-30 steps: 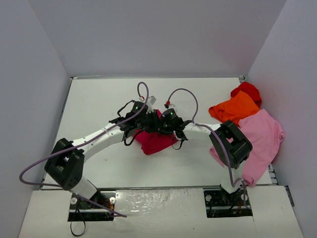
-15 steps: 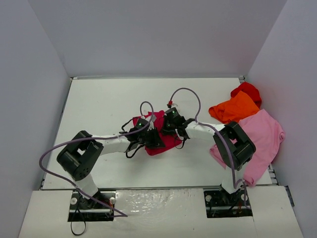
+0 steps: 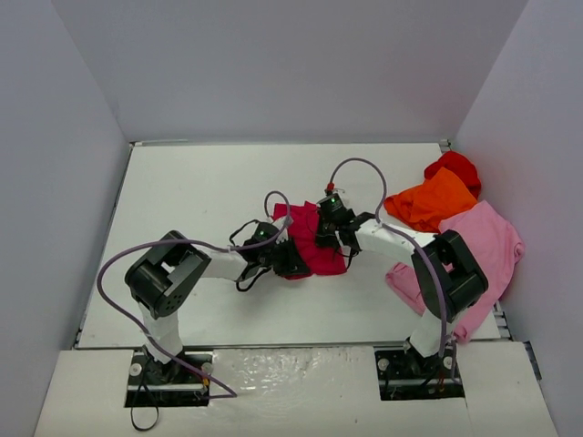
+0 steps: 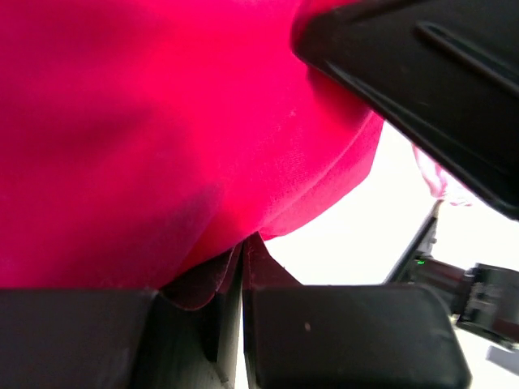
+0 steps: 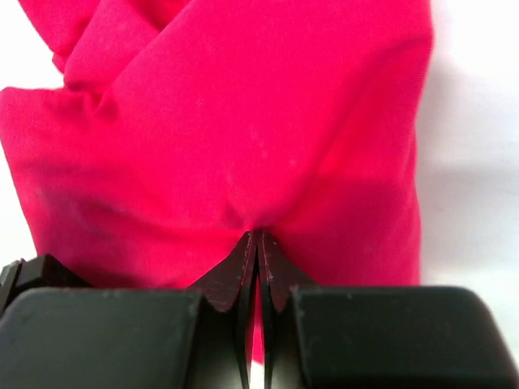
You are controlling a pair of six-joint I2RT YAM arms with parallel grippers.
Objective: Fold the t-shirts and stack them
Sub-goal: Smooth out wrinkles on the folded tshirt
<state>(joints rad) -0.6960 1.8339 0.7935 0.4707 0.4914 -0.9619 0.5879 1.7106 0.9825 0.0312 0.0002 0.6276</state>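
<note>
The crimson-magenta t-shirt (image 3: 305,228) lies folded between my two grippers at mid-table. My left gripper (image 3: 293,260) is shut on its near-left edge; in the left wrist view a fold of the cloth (image 4: 162,146) is pinched at the left gripper (image 4: 241,247). My right gripper (image 3: 330,235) is shut on the shirt's right side; in the right wrist view the cloth (image 5: 243,121) gathers into the right gripper (image 5: 258,239). The orange t-shirt (image 3: 430,202), the red one (image 3: 455,167) and the light pink one (image 3: 483,250) lie at the right.
White table (image 3: 200,191) with grey walls on three sides. The three loose shirts crowd the right edge beside the right arm's elbow (image 3: 455,278). The left arm's elbow (image 3: 164,278) is folded at the near left. The right arm's black body (image 4: 422,73) looms in the left wrist view.
Both grippers have carried the crimson shirt to the right. The left arm has folded back, its elbow shifting right and its gripper dropping nearer.
</note>
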